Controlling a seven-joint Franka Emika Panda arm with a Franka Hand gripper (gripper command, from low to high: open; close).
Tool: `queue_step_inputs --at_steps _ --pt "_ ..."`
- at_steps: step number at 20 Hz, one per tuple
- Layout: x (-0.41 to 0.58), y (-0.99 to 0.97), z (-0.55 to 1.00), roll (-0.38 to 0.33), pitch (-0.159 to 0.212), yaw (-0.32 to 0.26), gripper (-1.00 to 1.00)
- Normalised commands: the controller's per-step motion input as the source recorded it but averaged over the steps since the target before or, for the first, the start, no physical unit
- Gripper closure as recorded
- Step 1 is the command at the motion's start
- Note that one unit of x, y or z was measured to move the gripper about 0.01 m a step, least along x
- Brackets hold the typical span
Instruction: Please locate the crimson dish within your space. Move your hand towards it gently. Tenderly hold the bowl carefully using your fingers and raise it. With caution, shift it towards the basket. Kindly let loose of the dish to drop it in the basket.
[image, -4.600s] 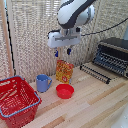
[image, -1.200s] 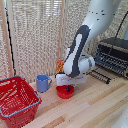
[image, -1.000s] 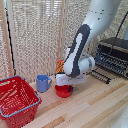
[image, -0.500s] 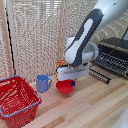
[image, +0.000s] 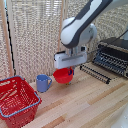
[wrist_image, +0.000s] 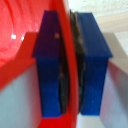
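Note:
The crimson dish (image: 63, 75) is a small red bowl hanging in the air above the wooden table, between the blue mug and the black rack. My hand (image: 71, 70) is shut on its rim, the white block sitting just above it. In the wrist view the two dark blue fingers (wrist_image: 50, 60) clamp the bowl's red wall (wrist_image: 20, 45) between them, one finger inside and one outside. The basket (image: 18, 100), red mesh with a blue-grey rim, stands on the table at the exterior view's lower left, well apart from the bowl.
A blue mug (image: 43, 83) stands on the table between basket and bowl. A black wire rack (image: 96, 73) and a dark appliance (image: 114, 56) sit at the exterior view's right. A slatted screen (image: 35, 35) backs the table.
The arm came down over the bowl, shut on its rim and has lifted it off the table.

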Motion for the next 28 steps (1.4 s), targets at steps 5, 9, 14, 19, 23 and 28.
queue_step_inputs --at_steps 5,9,14,19,23,28 --pt "0.303 0.80 0.71 0.039 0.012 -0.015 1.00" --pt "0.302 0.82 0.67 0.028 0.001 -0.027 1.00" --pt "0.258 0.90 0.40 -0.004 0.000 -0.015 1.00" --pt "0.222 0.94 0.07 -0.022 0.008 -0.004 1.00" --pt "0.061 0.89 -0.15 -0.050 -0.005 0.000 1.00" --pt "0.028 0.64 -0.28 -0.045 -0.061 -0.001 1.00"
